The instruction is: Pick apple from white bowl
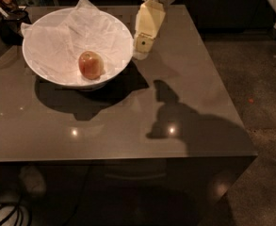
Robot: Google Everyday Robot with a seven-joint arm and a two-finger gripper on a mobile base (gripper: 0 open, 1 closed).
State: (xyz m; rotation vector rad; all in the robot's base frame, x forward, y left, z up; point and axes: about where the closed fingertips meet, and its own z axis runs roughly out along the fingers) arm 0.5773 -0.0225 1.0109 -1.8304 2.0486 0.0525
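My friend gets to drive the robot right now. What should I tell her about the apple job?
Gripper: hangs above the table, close beside the white bowl's rim on the picture's right side. It is not holding the apple.
Apple: lies inside the white bowl, on the crinkled paper, near the middle.
White bowl: stands upright on the table, toward its far left part.
Done: nothing picked yet.
Left: bring the gripper over the bowl, lower it to the apple, grip it and lift it out, probably without snagging the paper.
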